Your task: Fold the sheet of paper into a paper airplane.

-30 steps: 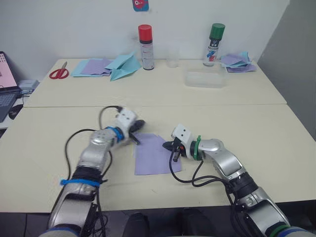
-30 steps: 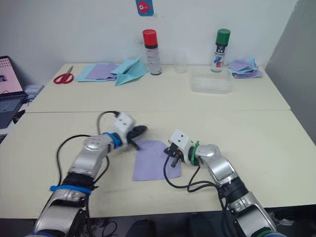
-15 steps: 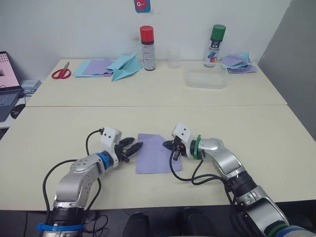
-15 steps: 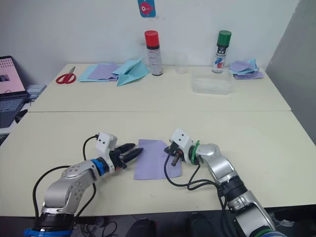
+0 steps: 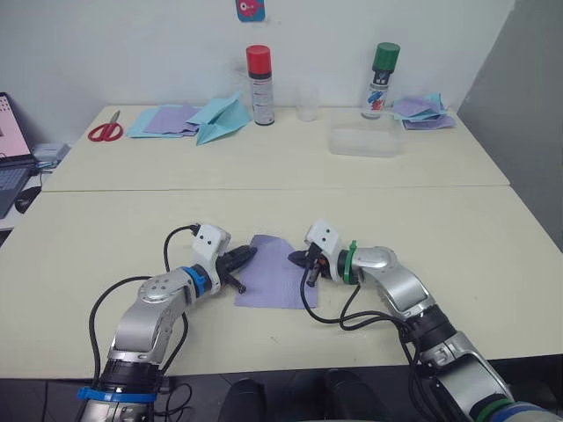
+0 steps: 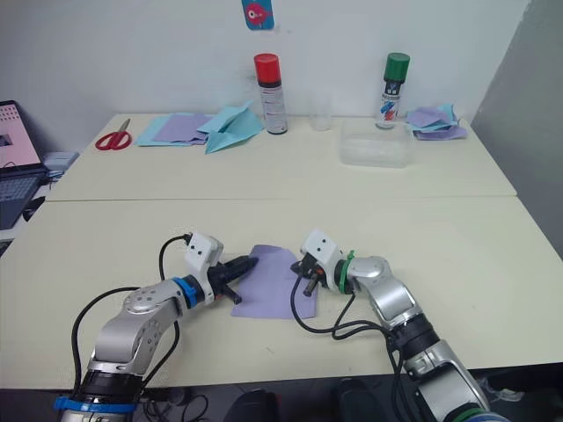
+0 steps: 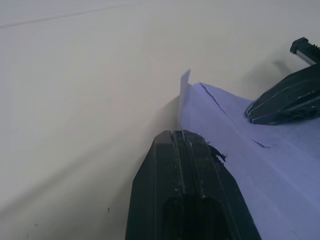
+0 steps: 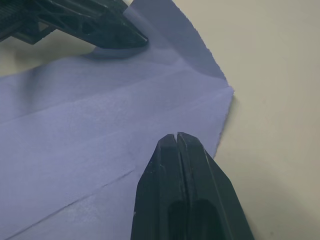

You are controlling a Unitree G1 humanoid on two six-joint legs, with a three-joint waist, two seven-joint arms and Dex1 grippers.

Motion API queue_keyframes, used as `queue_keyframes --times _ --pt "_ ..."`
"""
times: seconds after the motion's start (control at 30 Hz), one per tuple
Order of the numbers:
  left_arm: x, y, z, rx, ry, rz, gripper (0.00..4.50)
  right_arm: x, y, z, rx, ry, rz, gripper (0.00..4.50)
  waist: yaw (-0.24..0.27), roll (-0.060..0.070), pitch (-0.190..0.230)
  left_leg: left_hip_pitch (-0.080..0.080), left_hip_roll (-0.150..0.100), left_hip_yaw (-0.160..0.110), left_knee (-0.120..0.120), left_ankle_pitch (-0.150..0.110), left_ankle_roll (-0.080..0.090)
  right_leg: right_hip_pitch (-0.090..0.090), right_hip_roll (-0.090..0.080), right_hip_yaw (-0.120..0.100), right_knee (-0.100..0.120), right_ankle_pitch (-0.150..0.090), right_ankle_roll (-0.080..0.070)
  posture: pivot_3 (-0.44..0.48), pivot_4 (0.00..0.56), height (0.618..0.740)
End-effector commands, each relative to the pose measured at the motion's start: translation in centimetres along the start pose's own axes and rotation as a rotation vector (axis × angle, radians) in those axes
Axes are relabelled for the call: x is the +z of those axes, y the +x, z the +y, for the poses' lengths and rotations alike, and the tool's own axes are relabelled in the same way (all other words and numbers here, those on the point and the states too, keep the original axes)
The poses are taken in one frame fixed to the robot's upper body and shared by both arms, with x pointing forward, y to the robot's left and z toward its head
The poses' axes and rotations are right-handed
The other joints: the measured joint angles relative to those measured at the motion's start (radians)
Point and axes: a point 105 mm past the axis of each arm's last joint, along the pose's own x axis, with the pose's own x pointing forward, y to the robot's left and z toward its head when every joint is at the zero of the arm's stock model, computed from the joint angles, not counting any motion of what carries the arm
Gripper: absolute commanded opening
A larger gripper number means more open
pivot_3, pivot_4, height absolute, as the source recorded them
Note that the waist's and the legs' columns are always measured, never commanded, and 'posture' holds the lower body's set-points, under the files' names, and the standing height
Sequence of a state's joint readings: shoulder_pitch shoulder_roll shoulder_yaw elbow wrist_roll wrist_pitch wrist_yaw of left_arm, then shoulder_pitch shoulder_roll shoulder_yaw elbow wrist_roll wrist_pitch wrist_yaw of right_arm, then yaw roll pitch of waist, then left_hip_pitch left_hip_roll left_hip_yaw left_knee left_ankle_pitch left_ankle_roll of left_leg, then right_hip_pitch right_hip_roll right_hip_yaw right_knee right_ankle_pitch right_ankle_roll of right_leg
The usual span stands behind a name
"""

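Observation:
The sheet of paper (image 5: pixel 274 281) lies flat on the near table (image 5: pixel 457 255), lavender, with straight creases across it (image 8: pixel 90 130). My left gripper (image 5: pixel 248 255) is shut, and its tip rests at the sheet's left far edge (image 7: pixel 182 133), beside a slightly raised corner (image 7: pixel 185 82). My right gripper (image 5: pixel 297 258) is shut too, its tip pressing down on the sheet near the right far corner (image 8: pixel 177 136). Each wrist view also shows the other gripper's fingers lying on the paper. No folded paper airplane in lavender shows.
On the far table stand a red-capped spray can (image 5: pixel 259 83), a green-capped one (image 5: pixel 380 79), a clear cup (image 5: pixel 306 104) and a clear tub (image 5: pixel 365 141). Also there: a light-blue paper airplane (image 5: pixel 220 119), paper piles (image 5: pixel 167 119) (image 5: pixel 420 110), red scissors (image 5: pixel 106 130).
My left gripper has moved right from beside the sheet onto its left far edge and seems to have shut. The sheet's left side has shifted slightly. The right gripper has stayed put.

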State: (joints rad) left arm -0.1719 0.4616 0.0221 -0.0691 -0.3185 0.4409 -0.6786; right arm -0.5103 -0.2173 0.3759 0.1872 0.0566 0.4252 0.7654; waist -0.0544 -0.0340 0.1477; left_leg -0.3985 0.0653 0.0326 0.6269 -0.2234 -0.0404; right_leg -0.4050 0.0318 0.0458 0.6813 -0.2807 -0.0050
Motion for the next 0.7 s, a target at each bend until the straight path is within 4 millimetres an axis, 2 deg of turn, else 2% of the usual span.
queue_keyframes --times 0.03,0.2,0.5,0.7 --pt "1.5 -0.1 0.1 -0.017 0.153 -0.014 0.02 -2.1 0.2 0.6 0.000 0.031 0.077 0.00 0.000 0.000 0.000 0.000 0.000 0.000 0.000 0.000 0.000 0.000 0.000 0.000 0.000 0.000 0.000 0.000 0.150 0.740" --pt "1.1 0.2 -2.1 -0.146 0.461 0.063 0.02 -2.2 0.1 0.5 -0.004 0.034 0.078 0.00 0.000 0.000 0.000 0.000 0.000 0.000 0.000 0.000 0.000 0.000 0.000 0.000 0.000 0.000 0.000 0.000 0.150 0.740" --pt "-1.3 0.5 -2.0 -0.199 0.647 0.242 0.02 -2.0 0.0 0.2 -0.022 0.043 0.074 0.00 0.001 0.001 0.000 0.000 0.000 0.000 -0.001 0.000 0.000 0.000 0.000 0.000 0.000 0.000 -0.001 0.000 0.150 0.740" --pt "-1.8 0.7 -1.8 -0.240 0.745 0.295 0.02 -1.7 0.0 0.0 -0.024 0.044 0.069 0.00 0.002 0.001 0.000 0.001 0.000 0.000 -0.001 0.000 0.000 0.000 0.000 0.000 0.000 0.000 -0.001 0.000 0.150 0.740"
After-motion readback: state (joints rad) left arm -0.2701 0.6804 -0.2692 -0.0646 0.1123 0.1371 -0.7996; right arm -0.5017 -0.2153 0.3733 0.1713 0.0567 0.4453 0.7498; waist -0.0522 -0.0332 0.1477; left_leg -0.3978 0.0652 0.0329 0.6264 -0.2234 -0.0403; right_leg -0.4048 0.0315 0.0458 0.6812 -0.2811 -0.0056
